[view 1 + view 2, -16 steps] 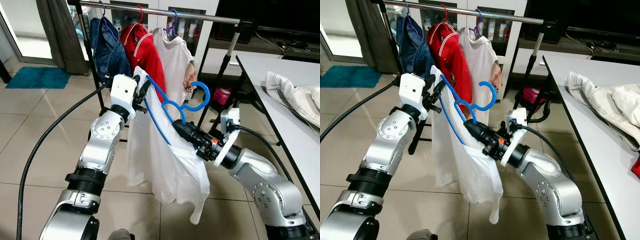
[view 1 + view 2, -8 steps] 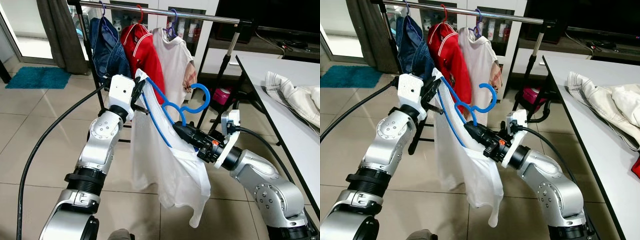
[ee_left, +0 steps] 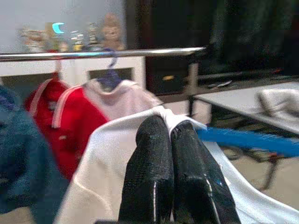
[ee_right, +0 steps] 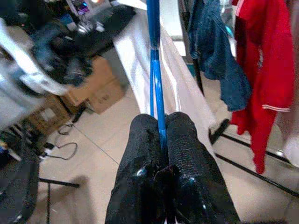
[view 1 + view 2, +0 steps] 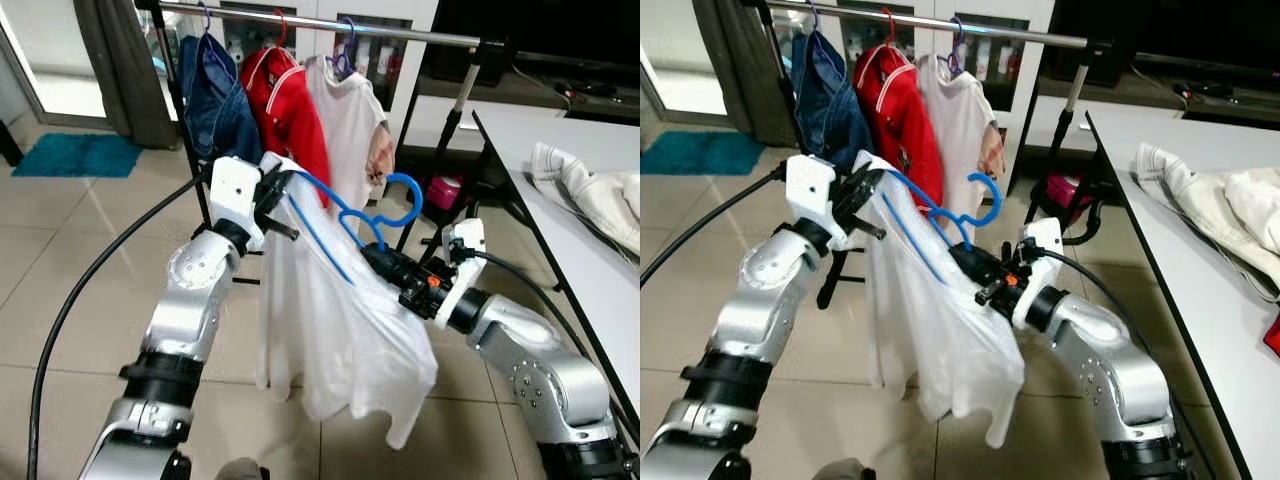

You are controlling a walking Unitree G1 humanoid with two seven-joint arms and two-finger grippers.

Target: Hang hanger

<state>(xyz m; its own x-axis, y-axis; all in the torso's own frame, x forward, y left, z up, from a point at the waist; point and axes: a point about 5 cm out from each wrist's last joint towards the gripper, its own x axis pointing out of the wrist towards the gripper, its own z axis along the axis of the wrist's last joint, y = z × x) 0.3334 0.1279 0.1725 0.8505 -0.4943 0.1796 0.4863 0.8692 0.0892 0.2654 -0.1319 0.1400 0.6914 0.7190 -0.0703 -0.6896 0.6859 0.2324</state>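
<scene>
A blue hanger (image 5: 322, 192) carries a white shirt (image 5: 340, 330) and is held between my two grippers, below and in front of the clothes rail (image 5: 400, 33). My left gripper (image 5: 278, 190) is shut on the shirt's shoulder at the hanger's left end; the wrist view shows its fingers (image 3: 173, 172) pressed on white cloth (image 3: 117, 154). My right gripper (image 5: 375, 258) is shut on the hanger near its hook (image 5: 412, 192), with the blue bar (image 4: 155, 79) pinched between its fingers. The shirt hangs below my right gripper's fingers.
A denim garment (image 5: 215, 90), a red shirt (image 5: 290, 100) and a white shirt (image 5: 350, 110) hang on the rail. The rack's right post (image 5: 440, 160) stands behind my right arm. A table (image 5: 560, 230) with pale cloth (image 5: 590, 190) is on the right. A black cable (image 5: 90, 290) trails left.
Both grippers have shifted slightly with the hanger, and its hook has edged right. The shirt has spread wider.
</scene>
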